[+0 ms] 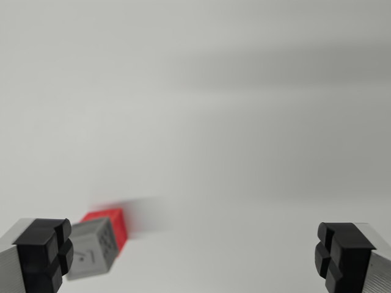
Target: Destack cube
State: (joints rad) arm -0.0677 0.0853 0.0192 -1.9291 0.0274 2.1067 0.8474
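Two cubes sit stacked, grey cube (93, 249) against red cube (112, 223), just beside the pad on the wrist view's left; gripper (194, 255) spread wide, holding nothing, so destacking looks unstarted

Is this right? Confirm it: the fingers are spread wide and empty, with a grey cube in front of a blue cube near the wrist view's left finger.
Not quite. The cube behind the grey cube is a red cube, not blue, as the wrist view shows. The rest holds: the fingers are spread wide and empty, and both cubes sit near the wrist view's left finger.
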